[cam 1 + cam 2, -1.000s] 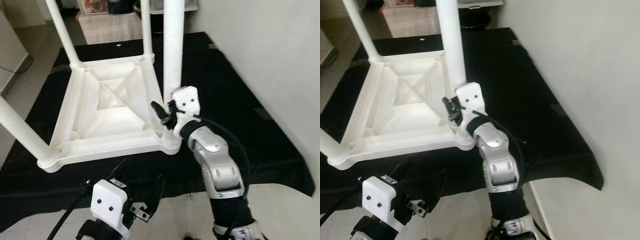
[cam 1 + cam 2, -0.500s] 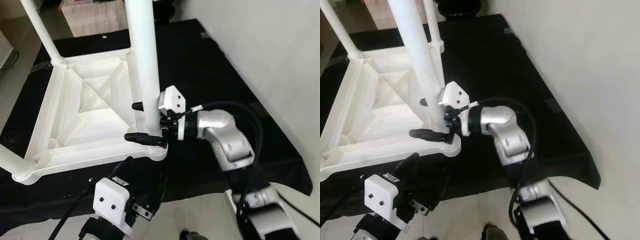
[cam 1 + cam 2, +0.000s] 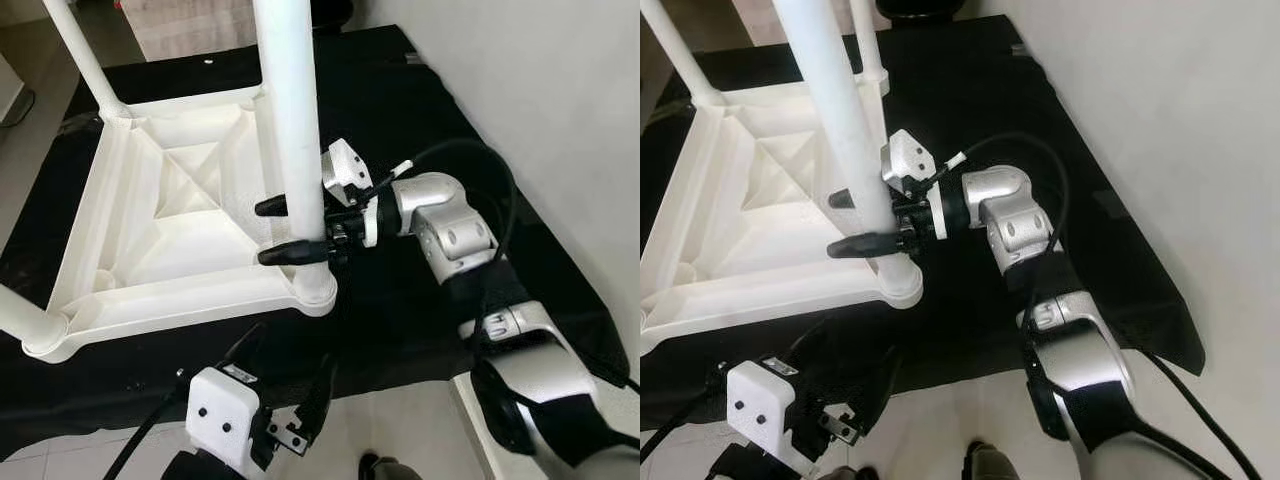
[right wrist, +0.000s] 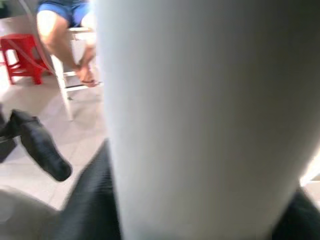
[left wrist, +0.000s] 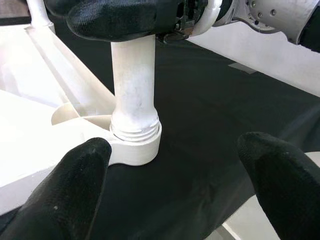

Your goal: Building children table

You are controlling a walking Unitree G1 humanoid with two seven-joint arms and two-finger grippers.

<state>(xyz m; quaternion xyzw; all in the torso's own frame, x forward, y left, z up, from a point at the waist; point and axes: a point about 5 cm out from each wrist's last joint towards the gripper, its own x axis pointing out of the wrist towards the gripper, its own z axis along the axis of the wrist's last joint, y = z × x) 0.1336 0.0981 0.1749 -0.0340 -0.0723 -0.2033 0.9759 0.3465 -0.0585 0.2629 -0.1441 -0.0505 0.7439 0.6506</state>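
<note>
The upturned children's table (image 3: 170,215) is showing as moulded white plastic, smooth with a faint sheen along its ribs. The leg (image 3: 292,120) at its five o'clock corner is looking like the same white plastic, slightly scuffed and matt near the threaded collar (image 5: 134,131). Beneath it, a black cloth (image 3: 420,330) is lying matt and soft, soaking up light. The right pincer (image 3: 285,230) is gripping the leg with matt black, rubbery-looking fingers (image 3: 290,252); its arm (image 3: 445,215) is gleaming as brushed silver metal. The left pincer (image 5: 170,185) is showing dull black pads (image 5: 75,185) spread apart, its housing (image 3: 225,420) glossy white plastic. The floor (image 3: 940,420) is looking like pale, smooth tile.
</note>
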